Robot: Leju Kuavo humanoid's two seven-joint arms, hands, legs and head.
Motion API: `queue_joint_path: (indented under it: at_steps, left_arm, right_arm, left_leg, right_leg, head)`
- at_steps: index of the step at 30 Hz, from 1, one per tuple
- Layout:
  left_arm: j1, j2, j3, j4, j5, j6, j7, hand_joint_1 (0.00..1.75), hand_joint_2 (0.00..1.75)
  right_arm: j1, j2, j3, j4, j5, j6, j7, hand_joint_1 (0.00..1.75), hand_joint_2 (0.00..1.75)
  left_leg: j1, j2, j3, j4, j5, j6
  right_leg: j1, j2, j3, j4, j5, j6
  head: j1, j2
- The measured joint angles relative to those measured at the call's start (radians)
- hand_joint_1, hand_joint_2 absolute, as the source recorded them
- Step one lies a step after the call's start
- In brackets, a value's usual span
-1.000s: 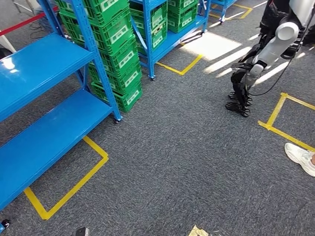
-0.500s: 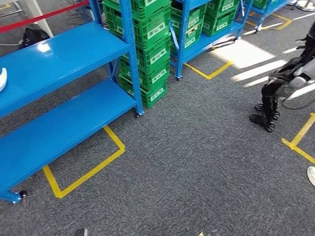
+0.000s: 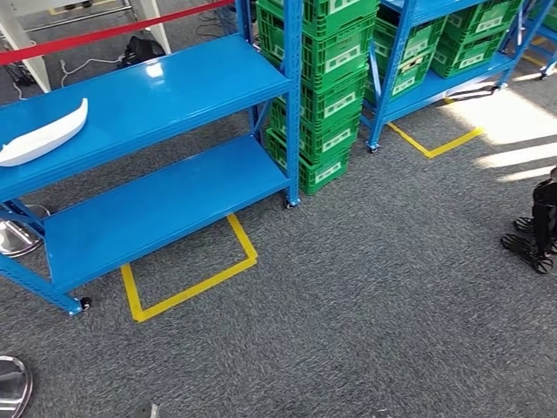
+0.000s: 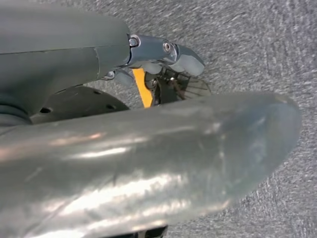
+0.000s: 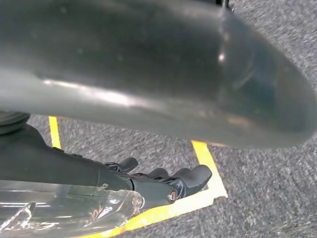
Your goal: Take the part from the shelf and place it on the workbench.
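The white part (image 3: 43, 138) is seen lying on the upper level of the blue shelf (image 3: 164, 83), towards its left end, with stacked green crates (image 3: 322, 87) just beside the shelf's right post. The left hand (image 4: 164, 52) and the right hand (image 5: 168, 181) are seen above grey carpet and yellow floor tape (image 5: 209, 163); nothing is held, the fingers (image 5: 194, 176) of both extended and lying close together.

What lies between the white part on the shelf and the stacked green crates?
In the head view, only bare blue shelf board and a blue upright separate the white part from the green crates.
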Motion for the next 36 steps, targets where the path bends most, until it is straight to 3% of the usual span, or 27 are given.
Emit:
queue_joint_path:
  at_steps: [1, 3, 5, 6, 8, 9, 11, 12, 14, 16, 18, 20, 21, 22, 24, 26, 29, 31, 34, 36]
  left_arm:
    - [-0.001, 0.000, 0.000, 0.000, 0.000, 0.000, 0.000, 0.00, 0.00]
    - [-0.004, 0.000, 0.000, 0.000, 0.000, -0.001, 0.000, 0.00, 0.00]
    - [-0.004, 0.000, 0.000, 0.000, 0.000, -0.003, 0.000, 0.00, 0.00]
    - [-0.002, 0.000, 0.000, 0.000, 0.000, -0.003, 0.000, 0.00, 0.00]
    - [0.000, 0.001, 0.000, 0.000, 0.000, -0.003, 0.000, 0.00, 0.00]
    - [-0.001, 0.001, 0.000, 0.000, 0.000, -0.003, 0.000, 0.00, 0.00]
    - [-0.004, 0.000, 0.000, 0.000, -0.001, -0.001, 0.000, 0.00, 0.00]
    - [-0.005, 0.000, 0.000, 0.000, -0.001, -0.001, 0.000, 0.00, 0.00]
    - [-0.004, 0.000, 0.000, 0.000, -0.001, 0.002, 0.000, 0.00, 0.00]
    - [-0.002, -0.001, 0.000, 0.000, 0.000, 0.003, 0.000, 0.00, 0.00]
    - [-0.004, -0.001, 0.000, 0.000, 0.000, 0.003, 0.000, 0.00, 0.00]
    - [-0.004, -0.002, 0.000, 0.000, 0.000, 0.003, 0.000, 0.00, 0.00]
    - [-0.003, -0.002, 0.000, 0.000, 0.000, 0.003, 0.000, 0.00, 0.00]
    - [-0.002, -0.002, 0.000, 0.000, 0.000, 0.003, 0.000, 0.00, 0.00]
    - [0.000, -0.002, 0.000, 0.000, 0.000, 0.003, 0.000, 0.00, 0.00]
    - [-0.001, -0.002, 0.000, 0.000, 0.000, 0.003, 0.000, 0.00, 0.00]
    - [0.001, -0.001, 0.000, 0.000, 0.001, 0.003, 0.000, 0.00, 0.00]
    - [0.001, -0.001, 0.000, 0.000, 0.001, 0.003, 0.000, 0.00, 0.00]
    - [-0.002, -0.001, 0.000, 0.000, 0.001, 0.003, 0.000, 0.00, 0.00]
    - [-0.001, -0.001, 0.000, 0.000, 0.001, 0.003, 0.000, 0.00, 0.00]
  right_arm:
    - [0.000, 0.000, 0.000, 0.000, 0.001, -0.001, 0.000, 0.00, 0.00]
    - [0.003, 0.000, 0.000, 0.000, 0.004, -0.004, 0.004, 0.00, 0.00]
    - [0.006, 0.000, -0.001, 0.000, 0.006, -0.008, 0.009, 0.00, 0.00]
    - [0.006, 0.000, -0.001, 0.000, 0.007, -0.010, 0.012, 0.00, 0.00]
    - [0.003, 0.000, -0.001, 0.000, 0.009, -0.015, 0.014, 0.00, 0.00]
    - [0.002, 0.000, -0.001, 0.000, 0.010, -0.017, 0.015, 0.00, 0.00]
    - [0.002, 0.000, -0.002, 0.000, 0.011, -0.019, 0.015, 0.00, 0.00]
    - [0.002, 0.000, -0.002, 0.000, 0.012, -0.019, 0.015, 0.00, 0.00]
    - [0.000, 0.000, -0.003, 0.000, 0.012, -0.021, 0.014, 0.00, 0.00]
    - [-0.002, 0.000, -0.004, 0.000, 0.012, -0.024, 0.011, 0.00, 0.00]
    - [0.000, 0.000, -0.005, 0.000, 0.012, -0.028, 0.009, 0.00, 0.00]
    - [0.003, 0.000, -0.008, 0.000, 0.012, -0.031, 0.009, 0.00, 0.00]
    - [0.005, 0.000, -0.009, 0.000, 0.011, -0.033, 0.009, 0.00, 0.00]
    - [0.005, 0.000, -0.010, 0.000, 0.011, -0.034, 0.009, 0.00, 0.00]
    - [0.003, 0.000, -0.011, 0.000, 0.010, -0.036, 0.009, 0.00, 0.00]
    - [0.001, 0.000, -0.012, 0.000, 0.009, -0.037, 0.009, 0.00, 0.00]
    - [-0.001, 0.001, -0.012, 0.000, 0.012, -0.039, 0.009, 0.00, 0.00]
    - [0.000, 0.001, -0.013, 0.000, 0.013, -0.040, 0.009, 0.00, 0.00]
    - [0.002, 0.001, -0.013, 0.000, 0.015, -0.042, 0.007, 0.00, 0.00]
    - [0.004, 0.001, -0.014, 0.000, 0.015, -0.044, 0.006, 0.00, 0.00]
  left_leg:
    - [-0.002, 0.025, -0.016, 0.031, -0.021, -0.004]
    - [-0.004, 0.082, -0.077, 0.157, -0.089, -0.011]
    - [-0.004, 0.099, -0.130, 0.272, -0.128, -0.014]
    - [-0.004, 0.101, -0.131, 0.277, -0.119, -0.013]
    - [-0.006, 0.119, -0.075, 0.179, -0.058, -0.008]
    - [-0.009, 0.148, -0.035, 0.106, -0.030, -0.004]
    - [-0.016, 0.194, 0.015, 0.009, -0.005, 0.008]
    - [-0.020, 0.201, 0.021, -0.007, -0.006, 0.014]
    - [-0.018, 0.175, 0.019, -0.013, -0.004, 0.026]
    - [-0.012, 0.151, 0.019, -0.017, 0.001, 0.038]
    - [-0.008, 0.126, 0.018, -0.018, 0.005, 0.046]
    - [-0.007, 0.099, 0.017, -0.018, 0.006, 0.048]
    - [-0.007, 0.088, 0.018, -0.017, 0.006, 0.048]
    - [-0.006, 0.078, 0.019, -0.017, 0.006, 0.047]
    - [-0.004, 0.063, 0.022, -0.013, 0.004, 0.040]
    - [-0.005, 0.055, 0.019, -0.005, 0.000, 0.027]
    - [-0.005, 0.052, 0.015, -0.007, 0.004, 0.010]
    - [-0.004, 0.065, 0.003, 0.017, -0.016, 0.001]
    - [-0.004, 0.093, -0.074, 0.179, -0.104, -0.010]
    - [-0.004, 0.096, -0.111, 0.259, -0.126, -0.011]
  right_leg:
    - [-0.001, -0.014, 0.000, -0.002, 0.002, -0.006]
    - [0.002, -0.045, -0.001, -0.003, 0.001, -0.013]
    - [0.006, -0.078, -0.002, -0.003, -0.001, -0.016]
    - [0.007, -0.092, -0.001, -0.003, -0.001, -0.017]
    - [0.008, -0.117, 0.002, -0.003, -0.003, -0.015]
    - [0.010, -0.127, 0.005, -0.003, -0.006, -0.012]
    - [0.017, -0.146, 0.009, -0.002, -0.011, -0.005]
    - [0.020, -0.157, 0.012, -0.004, -0.014, -0.001]
    - [0.021, -0.172, 0.019, -0.007, -0.018, 0.009]
    - [0.017, -0.130, 0.009, 0.027, -0.044, 0.020]
    - [0.015, -0.071, -0.045, 0.147, -0.108, 0.028]
    - [0.014, -0.055, -0.108, 0.272, -0.153, 0.031]
    - [0.013, -0.054, -0.121, 0.288, -0.146, 0.032]
    - [0.012, -0.054, -0.113, 0.261, -0.119, 0.032]
    - [0.006, -0.047, -0.059, 0.127, -0.043, 0.036]
    - [0.002, -0.032, -0.016, 0.027, -0.004, 0.031]
    - [0.005, -0.027, -0.013, 0.010, 0.002, 0.008]
    - [0.004, -0.032, -0.015, 0.008, 0.008, -0.005]
    - [0.004, -0.045, -0.019, 0.007, 0.010, -0.015]
    - [0.006, -0.053, -0.020, 0.007, 0.009, -0.017]
  head:
    - [-0.005, 0.000]
    - [-0.014, 0.000]
    - [-0.015, 0.000]
    - [-0.015, 0.000]
    - [-0.016, 0.000]
    - [-0.016, 0.000]
    - [-0.017, 0.000]
    - [-0.016, 0.000]
    - [-0.014, 0.000]
    - [-0.010, 0.000]
    - [-0.004, 0.000]
    - [0.000, 0.000]
    - [0.001, 0.000]
    - [0.001, 0.000]
    - [0.002, 0.000]
    - [0.003, 0.000]
    - [0.002, 0.000]
    - [-0.003, 0.000]
    - [-0.013, 0.000]
    - [-0.013, 0.000]
